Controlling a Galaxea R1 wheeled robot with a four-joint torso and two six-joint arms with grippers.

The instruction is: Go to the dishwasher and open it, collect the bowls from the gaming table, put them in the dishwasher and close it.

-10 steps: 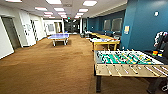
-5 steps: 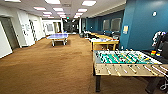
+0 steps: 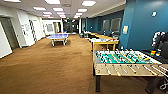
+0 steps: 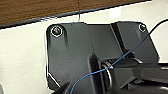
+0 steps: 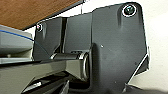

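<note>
I look down a long room with brown carpet. The gaming table (image 3: 104, 41), pale-topped with a yellow edge, stands at mid-distance on the right by the blue wall. Some small pale and bluish things lie on it, too small to tell as bowls. The dishwasher is out of view. In the left wrist view my dark wrist plate (image 4: 82, 50) hangs over a white surface beside a strip of carpet. The right wrist plate (image 5: 110, 45) hangs the same way in the right wrist view.
A table-football table (image 3: 125, 62) with a green field stands close at the front right. A blue table-tennis table (image 3: 58, 37) is far off, left of centre. White walls and doors line the left, and dark gear (image 3: 161, 43) stands at the far right. Open carpet (image 3: 50, 67) runs ahead.
The whole head view has shifted slightly, so the camera moved a little. Nothing in the room has moved.
</note>
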